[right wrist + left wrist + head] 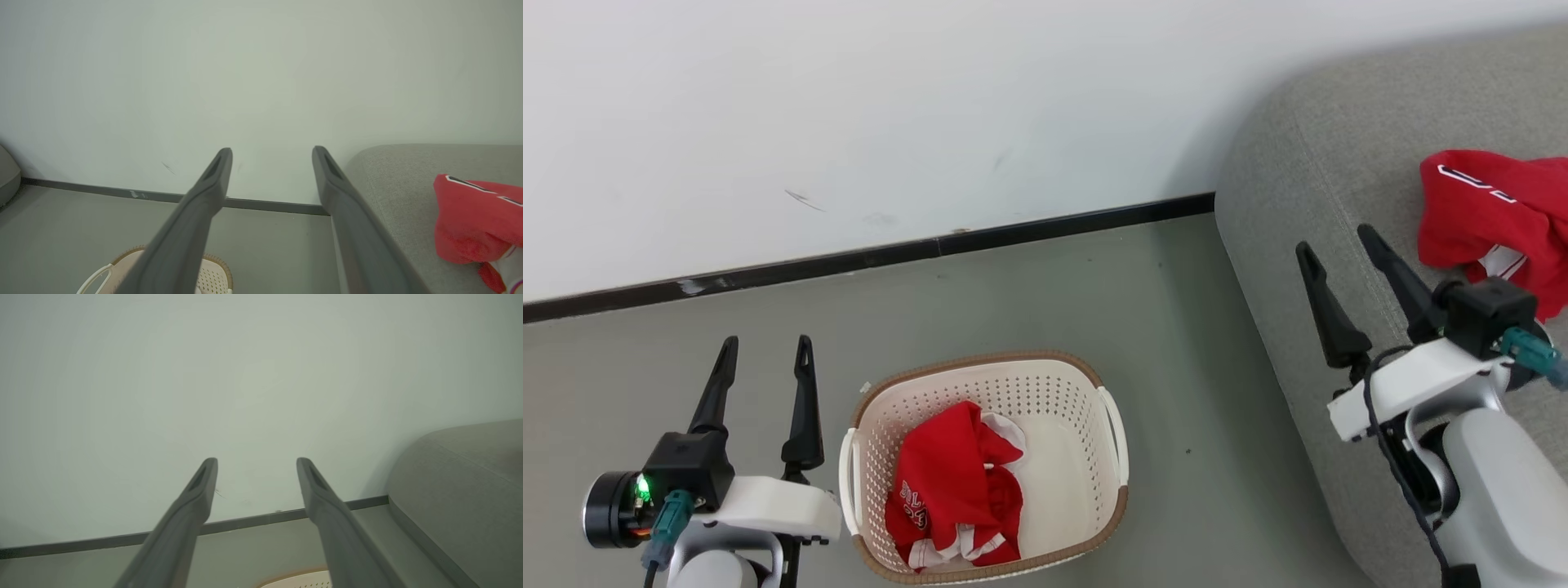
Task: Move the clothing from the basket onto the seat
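Here, clothing [952, 490] in basket [982, 360], just beside L pincer [768, 339]

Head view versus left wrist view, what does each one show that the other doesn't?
Head view adds a red garment in the basket, a second red garment on the sofa, and the open right claw. Left wrist view adds just a close look along the open, empty left claw. Shared: wall, dark baseboard, floor, sofa, basket rim and left claw.

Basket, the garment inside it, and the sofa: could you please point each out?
basket [1013, 390], head view, far perforated wall.
garment in basket [947, 482], head view, red middle.
sofa [1307, 163], head view, bare grey cushion.
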